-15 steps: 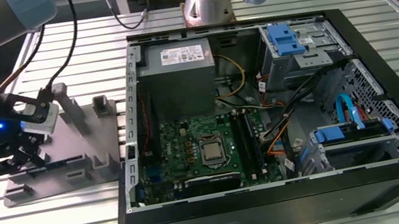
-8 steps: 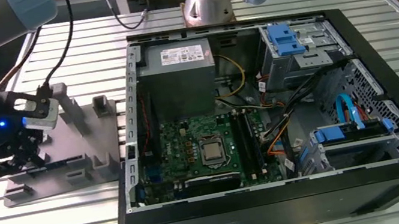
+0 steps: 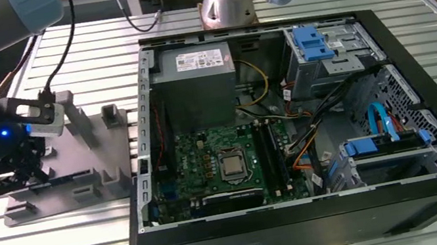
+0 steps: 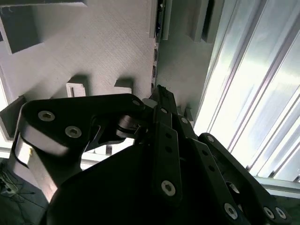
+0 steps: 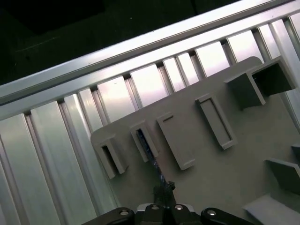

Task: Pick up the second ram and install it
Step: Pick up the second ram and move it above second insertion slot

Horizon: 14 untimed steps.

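First wrist view: fingers (image 5: 168, 187) pinch second ram (image 5: 149, 151) near grey plate (image 5: 211, 171) edge.

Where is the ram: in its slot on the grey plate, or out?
In. The first wrist view shows the ram standing on edge in a slot of the plate, with the gripper at its end.

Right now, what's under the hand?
Grey moulded plate on the slatted table. The second ram stands edge-on in one of its slots, right beneath the hand. The ram's seated edge is hidden inside the slot.
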### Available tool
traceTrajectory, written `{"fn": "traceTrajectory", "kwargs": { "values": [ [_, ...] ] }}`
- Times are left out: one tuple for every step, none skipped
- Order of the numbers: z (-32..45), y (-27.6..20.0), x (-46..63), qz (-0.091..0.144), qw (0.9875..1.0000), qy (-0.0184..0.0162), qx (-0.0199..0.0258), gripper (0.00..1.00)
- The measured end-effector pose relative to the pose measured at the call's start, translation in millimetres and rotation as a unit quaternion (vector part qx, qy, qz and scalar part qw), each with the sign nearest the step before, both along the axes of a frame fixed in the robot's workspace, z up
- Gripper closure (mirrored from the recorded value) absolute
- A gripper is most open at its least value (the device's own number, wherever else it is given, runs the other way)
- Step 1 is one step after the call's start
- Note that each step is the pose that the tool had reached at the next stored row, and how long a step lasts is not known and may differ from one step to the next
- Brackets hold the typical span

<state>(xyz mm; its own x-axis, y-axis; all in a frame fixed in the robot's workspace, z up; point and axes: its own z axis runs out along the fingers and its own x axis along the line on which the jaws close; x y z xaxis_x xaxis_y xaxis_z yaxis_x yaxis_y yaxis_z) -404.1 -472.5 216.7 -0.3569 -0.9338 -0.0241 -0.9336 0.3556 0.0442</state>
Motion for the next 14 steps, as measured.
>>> {"fn": "traceTrajectory", "kwargs": {
  "values": [
    [0.0, 0.0, 0.0, 0.005, 1.0000, 0.0000, 0.0000, 0.93],
    [0.0, 0.0, 0.0, 0.011, 0.9999, 0.0000, 0.0000, 0.93],
    [0.0, 0.0, 0.0, 0.017, 0.9999, 0.0000, 0.0000, 0.93],
    [0.0, 0.0, 0.0, 0.022, 0.9998, 0.0000, 0.0000, 0.93],
    [0.0, 0.0, 0.0, 0.027, 0.9996, 0.0000, 0.0000, 0.93],
    [0.0, 0.0, 0.0, 0.032, 0.9995, 0.0000, 0.0000, 0.93],
    [0.0, 0.0, 0.0, 0.037, 0.9993, 0.0000, 0.0000, 0.93],
    [0.0, 0.0, 0.0, 0.042, 0.9991, 0.0000, 0.0000, 0.93],
    [0.0, 0.0, 0.0, 0.047, 0.9989, 0.0000, 0.0000, 0.93],
    [0.0, 0.0, 0.0, 0.052, 0.9987, 0.0000, 0.0000, 0.93],
    [0.0, 0.0, 0.0, 0.057, 0.9984, -0.0001, 0.0000, 0.93],
    [0.0, 0.0, 0.0, 0.062, 0.9981, 0.0000, 0.0000, 0.93],
    [0.0, 0.0, 0.0, 0.067, 0.9978, 0.0000, 0.0000, 0.93],
    [0.0, 0.0, 0.0, 0.072, 0.9974, 0.0000, 0.0000, 0.93]
  ]
}}
